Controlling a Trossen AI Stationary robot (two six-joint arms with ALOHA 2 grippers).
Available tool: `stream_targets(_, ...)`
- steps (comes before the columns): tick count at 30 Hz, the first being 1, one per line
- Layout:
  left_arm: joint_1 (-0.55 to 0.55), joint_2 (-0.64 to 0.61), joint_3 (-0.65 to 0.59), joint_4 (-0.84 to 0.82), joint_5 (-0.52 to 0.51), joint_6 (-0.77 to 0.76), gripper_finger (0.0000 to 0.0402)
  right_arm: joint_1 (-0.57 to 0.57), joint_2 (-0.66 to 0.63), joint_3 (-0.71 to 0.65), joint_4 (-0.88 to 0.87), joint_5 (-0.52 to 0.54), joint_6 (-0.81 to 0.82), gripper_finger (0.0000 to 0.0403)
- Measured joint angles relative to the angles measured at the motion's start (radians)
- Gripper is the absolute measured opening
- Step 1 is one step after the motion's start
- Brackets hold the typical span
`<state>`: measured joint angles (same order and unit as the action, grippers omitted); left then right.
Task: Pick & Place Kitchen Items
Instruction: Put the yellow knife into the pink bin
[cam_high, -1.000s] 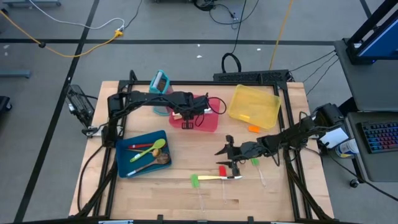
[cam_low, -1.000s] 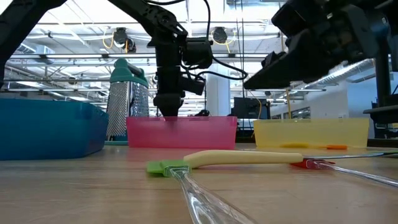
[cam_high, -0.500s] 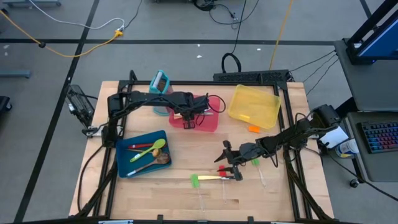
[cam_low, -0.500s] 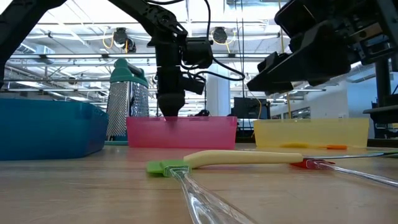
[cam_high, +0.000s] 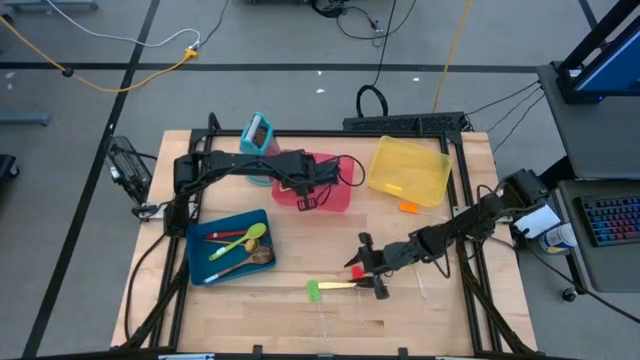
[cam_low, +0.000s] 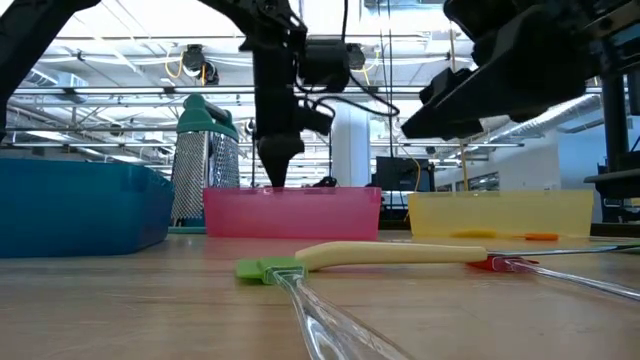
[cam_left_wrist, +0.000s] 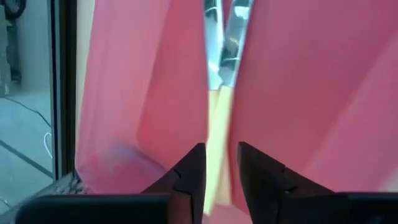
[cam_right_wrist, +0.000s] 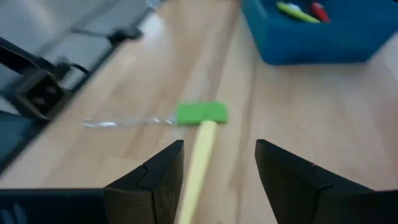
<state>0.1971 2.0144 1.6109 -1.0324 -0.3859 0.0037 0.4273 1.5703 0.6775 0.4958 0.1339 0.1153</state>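
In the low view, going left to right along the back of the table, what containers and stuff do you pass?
Blue tray → teal box grater → pink tray → yellow tray.

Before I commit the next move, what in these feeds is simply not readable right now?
- Left pincer over the red flat tray: whether it grips the cream-handled knife is unclear; the wrist view crops the contact.
- Yellow flat tray: its contents are too small in the high view, and its translucent wall blurs them in the low view.
- Right pincer: open above the cream-handled utensil; the arm hides the handle's far end.
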Motion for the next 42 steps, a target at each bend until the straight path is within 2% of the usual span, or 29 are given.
stream_targets(2, -0.017, 0.000, 0.033, -0.020, 0.000, -0.034, 0.0099, 0.018, 0.008, 0.035, -0.083, 0.030, 0.029, 0.0194)
stream_targets(7, -0.060, -0.037, 0.092, -0.009, 0.002, -0.028, 0.0103, 0.041, 0.069, 0.074, -0.113, 0.021, 0.063, 0.0194)
stream_targets(15, -0.131, -0.223, 0.087, 0.008, 0.019, -0.065, 0.0102, 0.028, 0.163, 0.100, -0.101, -0.033, 0.131, 0.0194)
stream_targets(19, -0.168, -0.300, 0.086, 0.071, 0.007, -0.065, 0.0102, 0.026, 0.186, 0.099, -0.098, -0.035, 0.160, 0.0194)
stream_targets(24, -0.214, -0.321, 0.085, 0.158, -0.092, -0.057, 0.0102, 0.026, 0.196, 0.098, -0.103, -0.035, 0.157, 0.0194)
stream_targets(27, -0.225, -0.301, 0.085, 0.191, -0.090, -0.035, 0.0102, 0.026, 0.195, 0.097, -0.116, -0.034, 0.125, 0.0194)
stream_targets(31, -0.219, -0.298, -0.005, 0.329, -0.048, 0.011, 0.0102, 0.026, 0.191, 0.097, -0.118, -0.033, 0.108, 0.0194)
stream_targets(37, -0.200, -0.314, -0.238, 0.590, 0.183, 0.039, 0.0102, 0.026, 0.186, 0.097, -0.131, -0.031, 0.101, 0.0194)
stream_targets(42, -0.197, -0.314, -0.356, 0.773, 0.176, 0.024, 0.0102, 0.024, 0.187, 0.097, -0.133, -0.031, 0.080, 0.0194)
